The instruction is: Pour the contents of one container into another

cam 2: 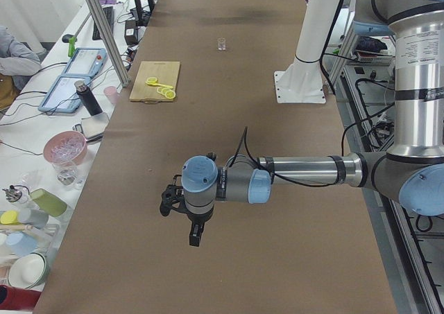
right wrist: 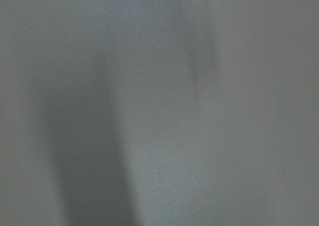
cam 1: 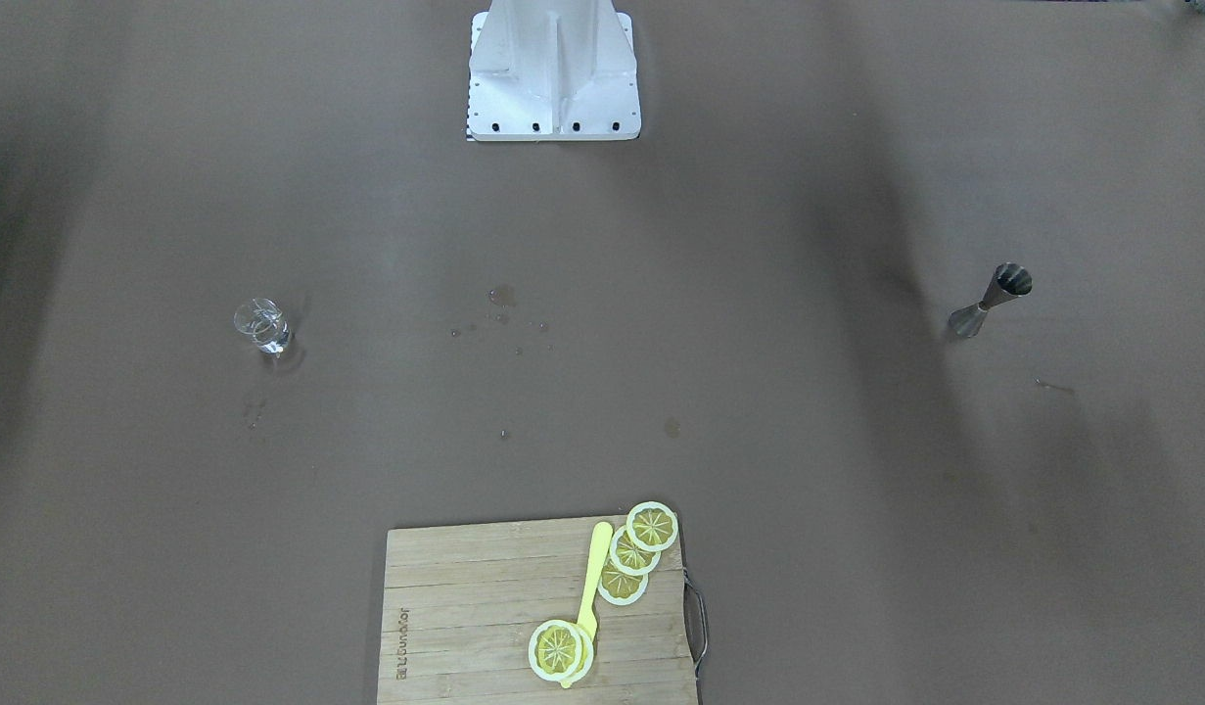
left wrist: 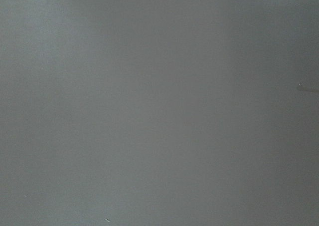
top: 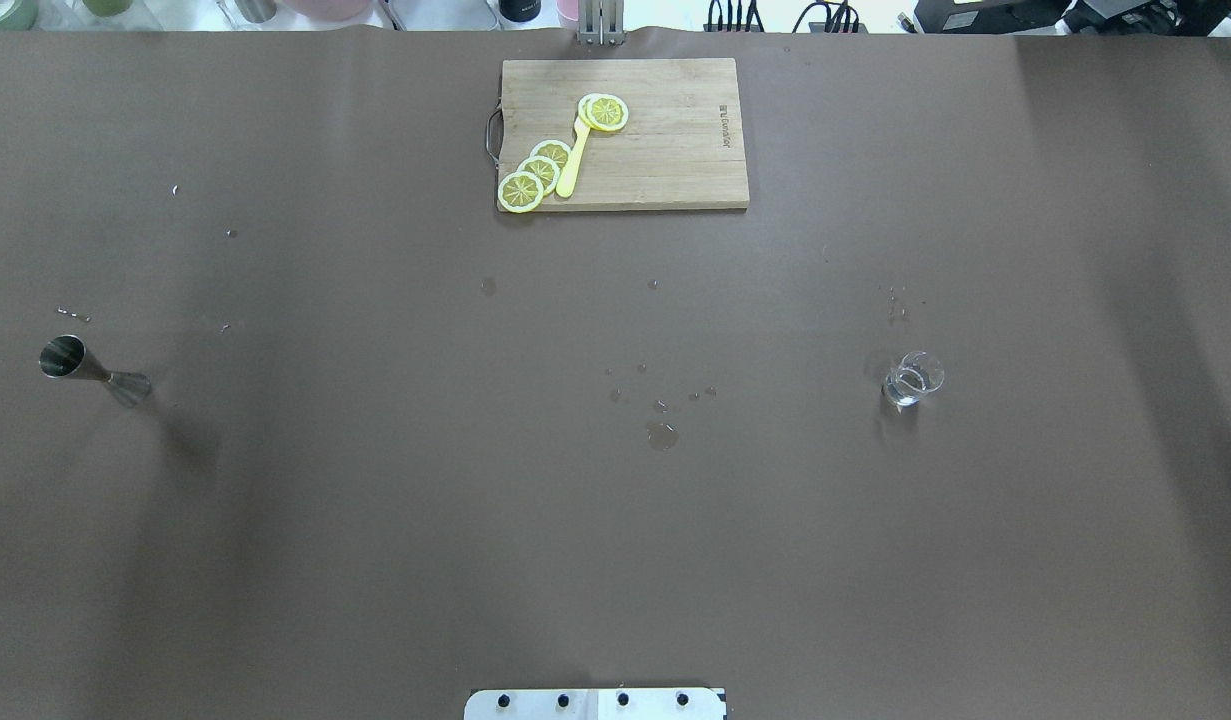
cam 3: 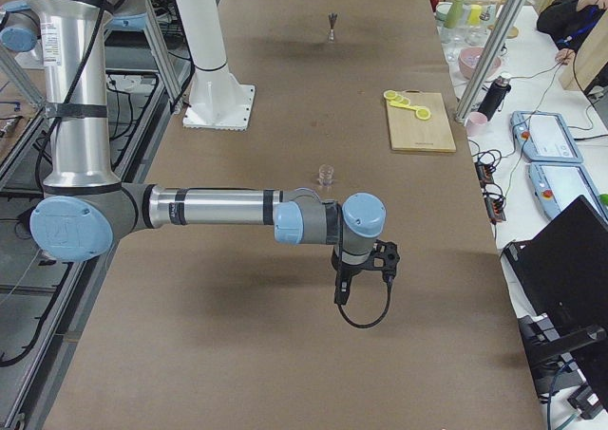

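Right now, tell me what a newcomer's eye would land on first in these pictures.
The wooden board with bright lemon slices and a yellow utensil stands out at the far edge of the table, near its centre. A steel jigger stands alone far to the robot's left and a small clear glass far to its right, with spilled droplets between them. In the side views the left arm and the right arm hang over bare table.

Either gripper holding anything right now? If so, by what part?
Nothing looks held. The jigger and glass stand free on the table. The left gripper and right gripper hover elsewhere above it; open or shut can't be told.
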`<state>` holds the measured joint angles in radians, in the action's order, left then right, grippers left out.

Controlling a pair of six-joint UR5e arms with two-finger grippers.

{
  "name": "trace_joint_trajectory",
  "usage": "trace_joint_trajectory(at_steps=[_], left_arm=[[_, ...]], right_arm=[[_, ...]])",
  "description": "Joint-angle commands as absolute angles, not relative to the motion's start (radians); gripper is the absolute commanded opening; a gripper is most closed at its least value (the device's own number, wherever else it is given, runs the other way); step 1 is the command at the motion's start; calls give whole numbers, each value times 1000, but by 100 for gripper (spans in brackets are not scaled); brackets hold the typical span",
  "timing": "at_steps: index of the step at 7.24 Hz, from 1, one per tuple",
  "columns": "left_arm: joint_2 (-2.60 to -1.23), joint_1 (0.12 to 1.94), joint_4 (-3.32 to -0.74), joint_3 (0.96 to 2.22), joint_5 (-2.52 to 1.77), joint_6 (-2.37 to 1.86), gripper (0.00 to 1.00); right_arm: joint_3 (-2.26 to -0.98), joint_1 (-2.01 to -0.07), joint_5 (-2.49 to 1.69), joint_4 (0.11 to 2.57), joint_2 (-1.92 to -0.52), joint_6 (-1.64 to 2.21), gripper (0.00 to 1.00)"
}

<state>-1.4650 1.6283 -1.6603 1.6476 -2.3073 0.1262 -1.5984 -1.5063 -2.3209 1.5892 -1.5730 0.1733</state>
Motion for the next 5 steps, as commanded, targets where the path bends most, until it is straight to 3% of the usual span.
trace_joint_trajectory(at_steps=[1,5], left_arm=[[-1465,1628,-1661,1647,-2306,127,99],[-1465,1629,-1660,1643,-2306,127,99]], right_arm=[[-1595,-1506,-2321,1589,-1572,173,100],[-1589,-1506,-2319,1589,-1566,173,100]])
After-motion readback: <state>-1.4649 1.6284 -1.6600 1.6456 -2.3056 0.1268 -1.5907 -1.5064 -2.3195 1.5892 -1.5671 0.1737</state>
